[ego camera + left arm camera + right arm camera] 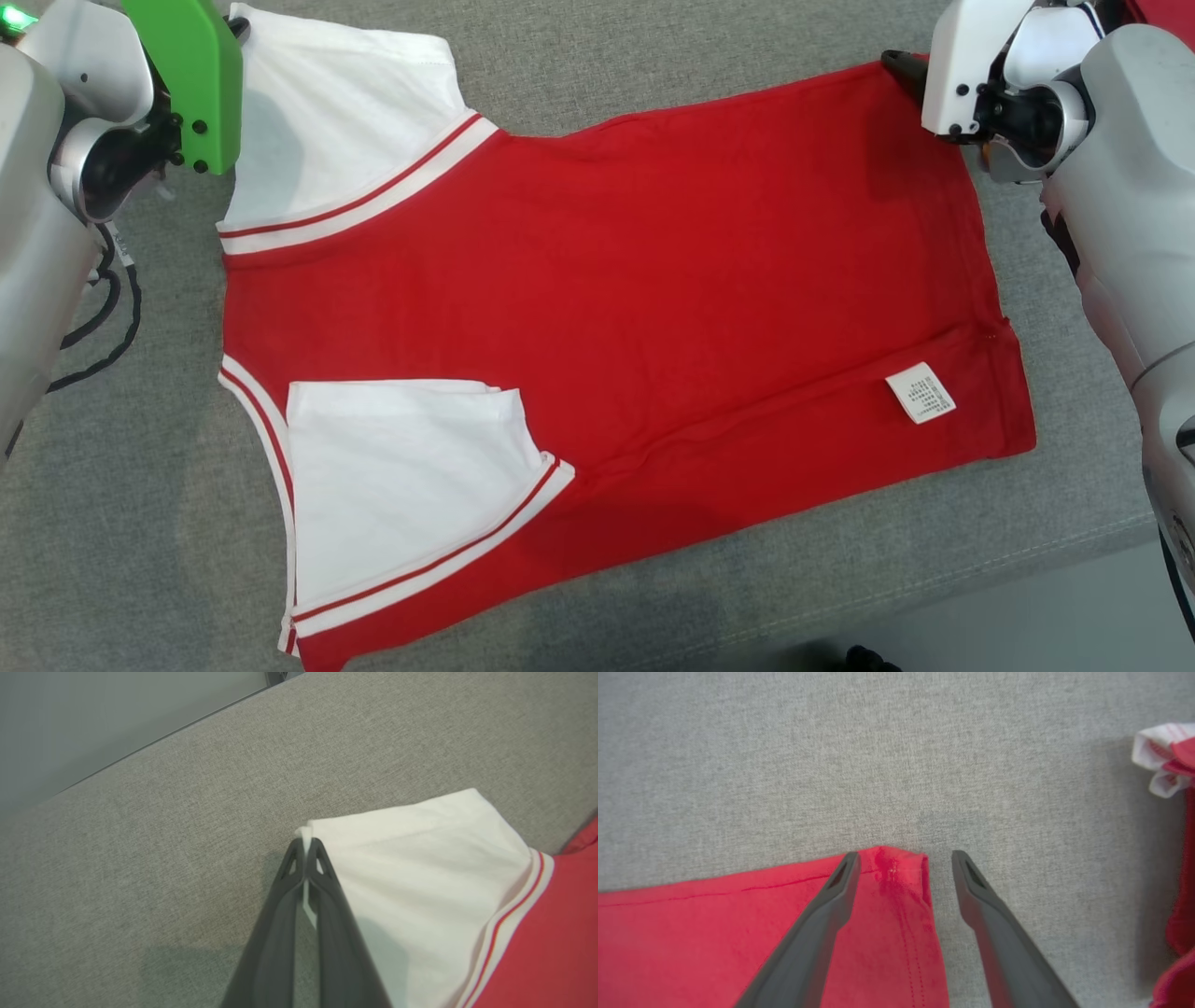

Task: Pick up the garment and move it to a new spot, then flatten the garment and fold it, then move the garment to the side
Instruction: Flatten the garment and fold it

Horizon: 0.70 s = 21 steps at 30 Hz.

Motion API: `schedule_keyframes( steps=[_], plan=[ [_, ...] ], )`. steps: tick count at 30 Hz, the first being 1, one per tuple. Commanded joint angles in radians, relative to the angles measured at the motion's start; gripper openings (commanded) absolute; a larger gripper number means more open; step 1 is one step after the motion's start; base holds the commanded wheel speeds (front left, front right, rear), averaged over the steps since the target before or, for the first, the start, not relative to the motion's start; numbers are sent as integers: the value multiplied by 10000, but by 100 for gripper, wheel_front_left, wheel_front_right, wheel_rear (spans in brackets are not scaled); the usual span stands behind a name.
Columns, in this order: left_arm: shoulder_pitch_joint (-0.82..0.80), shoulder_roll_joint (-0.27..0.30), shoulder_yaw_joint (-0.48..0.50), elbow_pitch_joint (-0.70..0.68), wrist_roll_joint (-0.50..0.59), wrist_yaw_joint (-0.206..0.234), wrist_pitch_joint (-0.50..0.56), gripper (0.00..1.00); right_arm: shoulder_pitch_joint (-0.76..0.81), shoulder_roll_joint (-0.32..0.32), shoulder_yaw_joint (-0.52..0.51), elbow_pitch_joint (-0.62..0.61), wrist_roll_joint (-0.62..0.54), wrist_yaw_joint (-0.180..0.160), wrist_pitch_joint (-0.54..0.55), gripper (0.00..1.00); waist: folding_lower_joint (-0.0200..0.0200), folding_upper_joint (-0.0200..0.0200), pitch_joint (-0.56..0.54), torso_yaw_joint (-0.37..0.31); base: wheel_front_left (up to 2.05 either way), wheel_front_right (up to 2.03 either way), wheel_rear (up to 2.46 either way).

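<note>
I see the red jersey garment [607,280] lying flat on the grey woven cushion [112,523]. My left gripper [306,847] pinches its white sleeve [420,858] at the tip; my right gripper [906,868] is spread astride its stitched hem corner [901,858].

**Pale shells, dark fingers, one green plate**

A flat bright-green plastic plate [187,79] with rounded corners carries four black screw heads near its lower edge. Just left of the plate, smooth silver-grey rounded arm shells [37,187] surround a black joint recess, with a small green light [14,19] at their top. Below the plate, thin black cables [103,308] loop, one bearing a small white tag. Far right of the plate, a white wrist cover [957,65] shows black screw holes, next to large grey shells [1130,215]. The left gripper [306,844] and right gripper [906,856] have long, tapering, matte dark-grey fingers with cut-out slots near the tips.
</note>
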Motion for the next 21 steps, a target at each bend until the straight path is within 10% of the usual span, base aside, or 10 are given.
schedule_keyframes(
  steps=[1,7,11,12,21],
  plan=[
    [62,48,-27,45,-92,-29,-70,0,-90,16,32,116,-75,-13,74,100,0,0,-53,-10,0,0,0],
    [79,-88,-214,24,-240,-29,-258,0,192,85,19,307,-127,-13,-367,92,0,0,-106,82,0,0,0],
    [76,-95,-324,32,-295,-28,-379,0,334,95,16,418,-52,-13,-554,7,0,0,-121,138,0,0,0],
    [62,-87,-348,35,-274,-28,-432,0,351,81,27,447,-41,-13,-588,0,0,0,-129,152,0,0,0],
    [-108,-34,-407,-20,-227,-28,-1566,0,215,-178,98,293,-177,-13,-1589,0,0,0,-277,217,0,0,0]
  ],
)
